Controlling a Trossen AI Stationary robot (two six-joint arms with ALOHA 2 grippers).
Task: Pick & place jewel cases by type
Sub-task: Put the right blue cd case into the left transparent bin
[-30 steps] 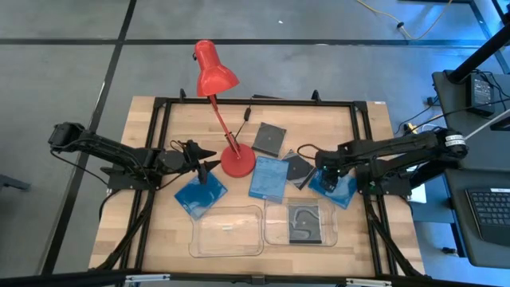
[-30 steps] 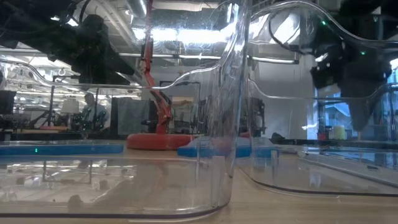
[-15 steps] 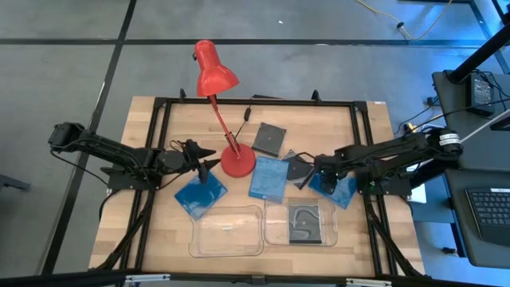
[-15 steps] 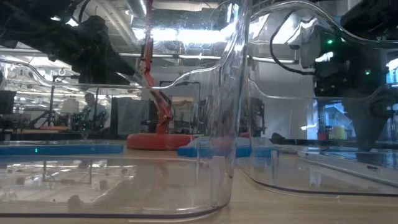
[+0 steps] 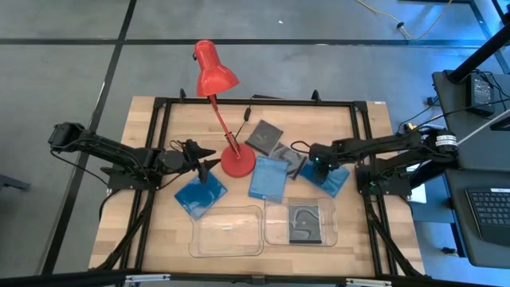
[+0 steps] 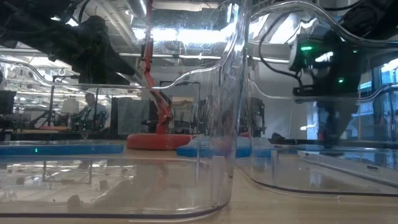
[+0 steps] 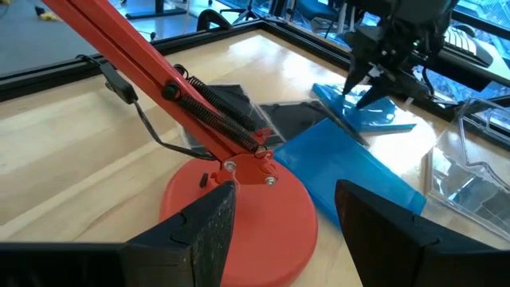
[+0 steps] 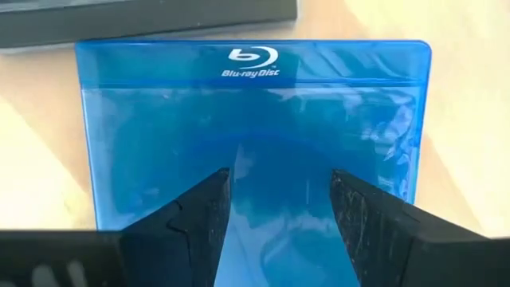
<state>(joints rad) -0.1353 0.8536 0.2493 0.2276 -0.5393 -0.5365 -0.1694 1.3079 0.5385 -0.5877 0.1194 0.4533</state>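
Three translucent blue jewel cases lie flat on the table: one at the left, one in the middle, one at the right. Two dark cases lie behind them, and another dark one sits in the right tray. My right gripper points down over the right blue case, open, a finger on either side of its middle; I see no touch. My left gripper waits open beside the red lamp's base.
Two clear trays stand side by side near the front edge, the left one and the right one. The red desk lamp leans over the table's far middle. A black frame runs round the work area.
My right gripper has gone down and toward the table's left, tipping more steeply downward, and now stands over the right blue case. Its fingers have stayed apart. My left arm has kept still.
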